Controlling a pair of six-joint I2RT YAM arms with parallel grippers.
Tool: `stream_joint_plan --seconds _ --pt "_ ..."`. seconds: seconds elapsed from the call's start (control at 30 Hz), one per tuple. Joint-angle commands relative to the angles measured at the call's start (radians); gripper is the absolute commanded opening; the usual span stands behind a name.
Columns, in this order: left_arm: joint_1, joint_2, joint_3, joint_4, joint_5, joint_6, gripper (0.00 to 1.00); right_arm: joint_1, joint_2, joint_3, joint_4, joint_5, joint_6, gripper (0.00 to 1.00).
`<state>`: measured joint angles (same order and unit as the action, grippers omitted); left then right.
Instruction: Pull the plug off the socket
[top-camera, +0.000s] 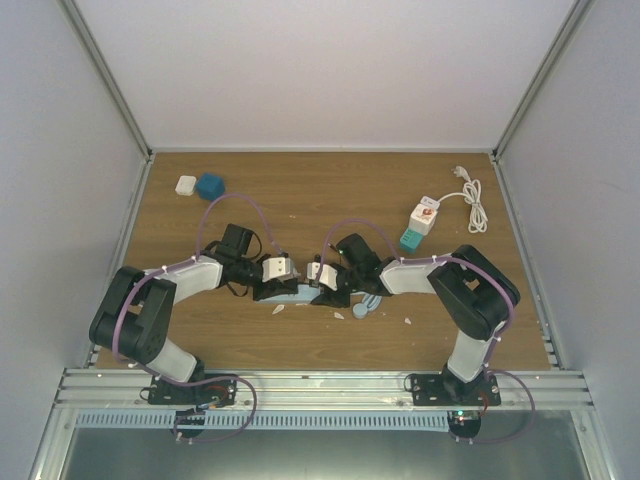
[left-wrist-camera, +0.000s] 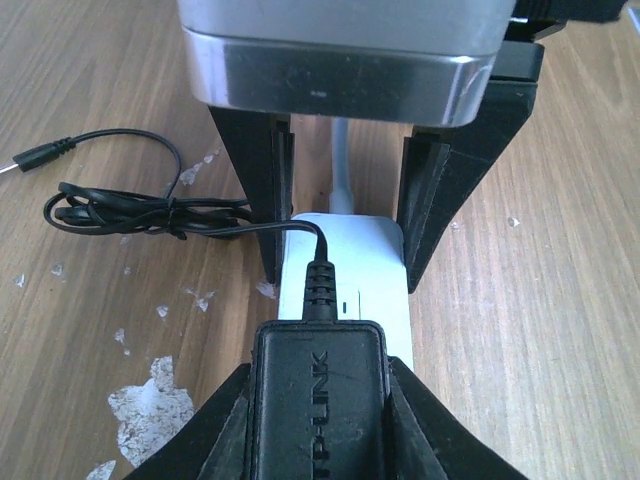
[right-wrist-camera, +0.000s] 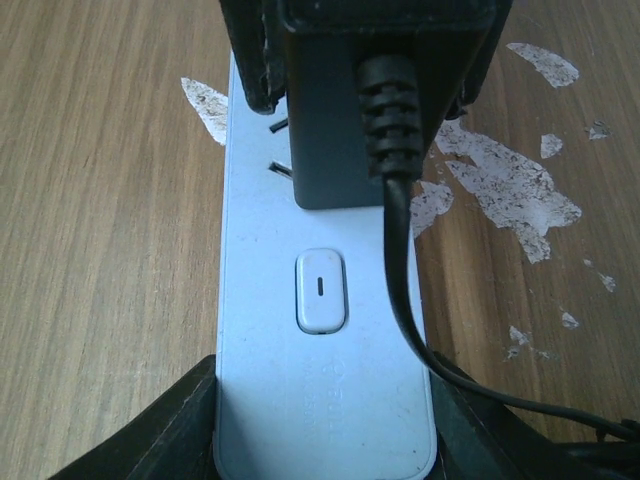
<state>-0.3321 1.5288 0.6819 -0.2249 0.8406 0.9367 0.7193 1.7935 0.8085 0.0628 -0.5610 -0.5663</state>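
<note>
From the top camera I can't see much of the job. Both wrists crowd over the power strip (top-camera: 300, 294) at the lower middle of the table (top-camera: 300, 190), and the plug is buried under them. In the left wrist view the plug (left-wrist-camera: 318, 440), a black TP-LINK adapter, is cut off by the bottom edge, and the other arm's housing fills the top of the frame. I can't tell whether the prongs are fully seated. The right wrist view shows two dark marks by the adapter's left edge, too unclear to call.

The left gripper (left-wrist-camera: 320, 390) is clamped on the plug, with a finger pressed to each side, at the low centre of its frame. The right gripper (right-wrist-camera: 325, 440) is closed around the power strip. Its fingers sit tight against both long edges at the bottom of its view, and the plug sits on the strip at the top.

Only the right wrist view shows the strip's whole switch (right-wrist-camera: 320, 290). Only the left wrist view shows the cable (left-wrist-camera: 130, 215) bundled at centre left.
</note>
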Motion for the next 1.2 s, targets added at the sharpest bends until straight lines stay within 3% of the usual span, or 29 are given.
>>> stream_joint_plan --seconds 0.0,0.2,0.53,0.8,1.17 --pt "-0.011 -0.012 0.040 -0.077 0.161 -0.042 0.26 0.012 0.030 -0.006 0.019 0.004 0.000 0.06" --pt "-0.002 -0.027 0.057 -0.109 0.190 -0.017 0.26 0.012 0.037 -0.004 0.013 0.006 -0.001 0.03" --pt "-0.039 -0.155 -0.076 0.030 0.005 0.065 0.26 0.011 0.051 0.009 -0.002 0.009 0.005 0.01" --pt "-0.058 -0.190 -0.135 0.085 -0.029 0.089 0.25 0.010 0.058 0.015 -0.006 0.015 0.011 0.01" --pt "0.018 -0.085 0.015 -0.054 0.168 -0.060 0.25 0.014 0.058 0.017 -0.002 0.022 0.011 0.01"
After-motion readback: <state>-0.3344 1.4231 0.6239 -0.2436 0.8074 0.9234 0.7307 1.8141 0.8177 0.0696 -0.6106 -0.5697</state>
